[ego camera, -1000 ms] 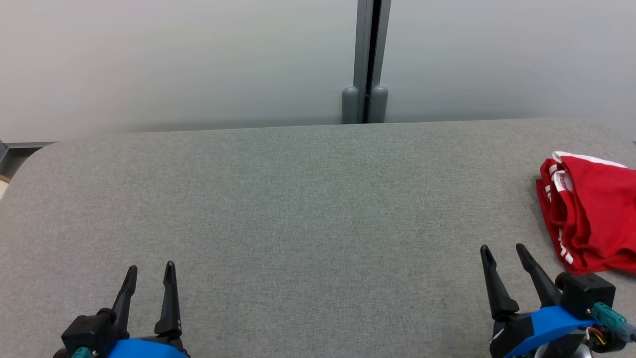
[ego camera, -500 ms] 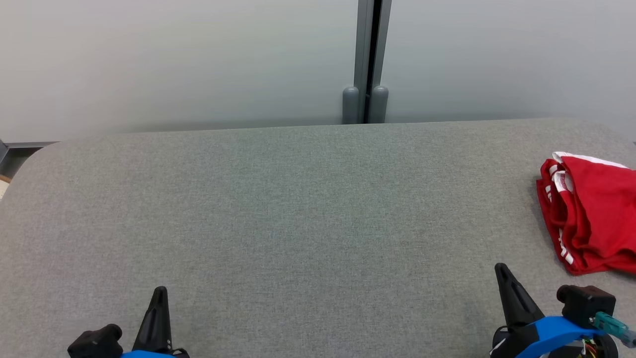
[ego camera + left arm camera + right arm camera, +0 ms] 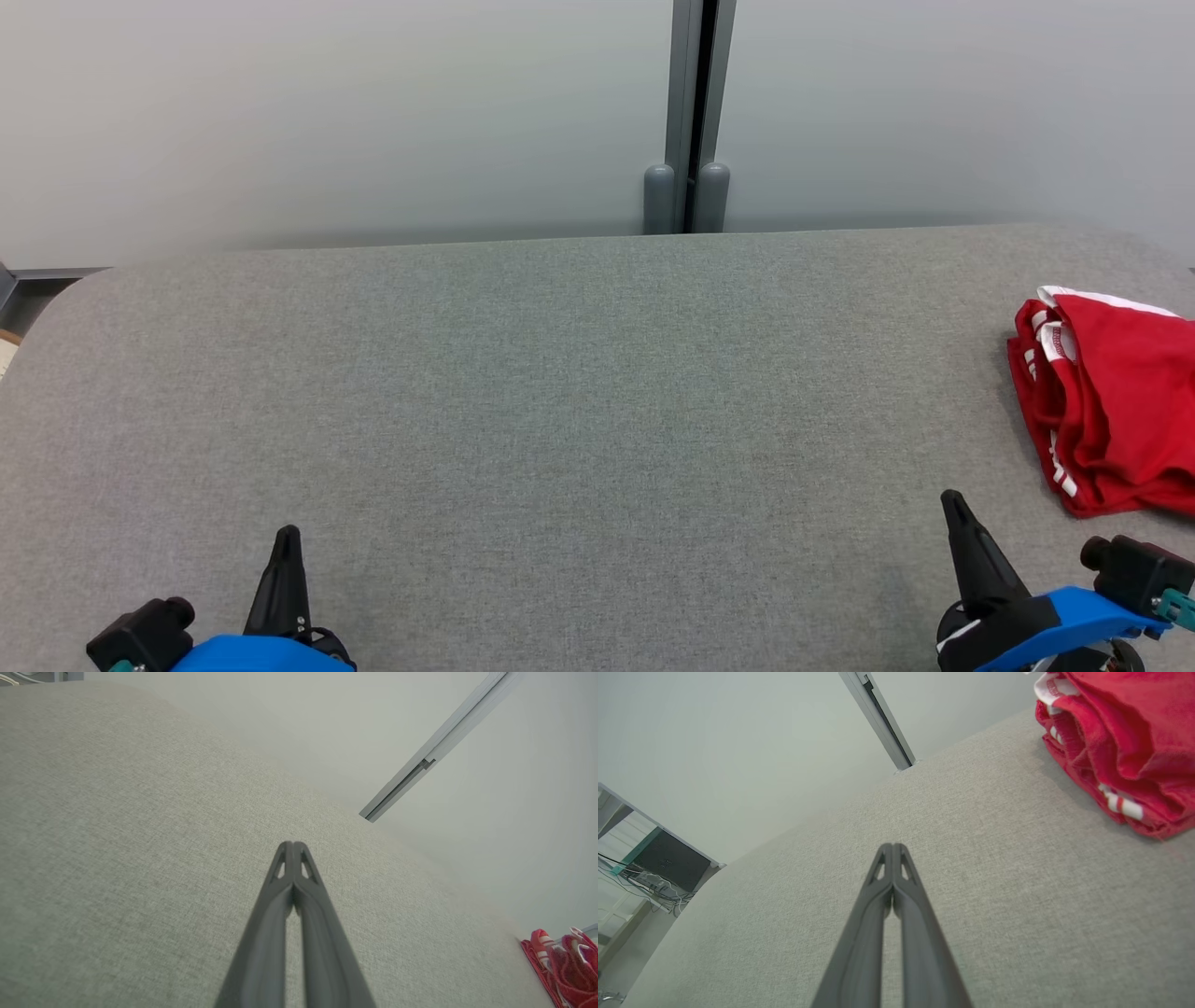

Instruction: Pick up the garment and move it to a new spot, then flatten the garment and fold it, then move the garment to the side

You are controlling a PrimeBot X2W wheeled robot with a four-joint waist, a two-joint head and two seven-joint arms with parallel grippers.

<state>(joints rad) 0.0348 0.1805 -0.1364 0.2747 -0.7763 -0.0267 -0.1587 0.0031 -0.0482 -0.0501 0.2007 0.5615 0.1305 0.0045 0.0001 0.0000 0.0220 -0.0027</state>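
My left gripper (image 3: 287, 539) sits low over the near edge of the grey padded table (image 3: 597, 392), toward its left end, and it is closed. From my head I see one dark point rising from the blue housing, and along my left wrist the two fingers (image 3: 264, 938) run up side by side and meet at the tips above bare table cloth. My right gripper (image 3: 954, 504) is over the same near edge, toward the table's right end, closed as well. Along my right wrist its fingers (image 3: 924, 947) press together tip to tip, with a thin slit of table showing between them lower down. Both grippers point toward the table's far edge.

The red garment (image 3: 1116, 411) lies on the table at its right end, about midway between the near and far edges, running off the side of my head view. It is bunched into a rough folded heap with white stripes along its folds. It is just beyond my right gripper and to the right of it, near but not touching. My left gripper is well apart from it, at the table's other end. Behind the table's far edge, a little right of its middle, a grey upright post (image 3: 689, 112) stands against a pale wall. Past the table's left end my right wrist shows a dark screen (image 3: 668, 861) with loose cables below it
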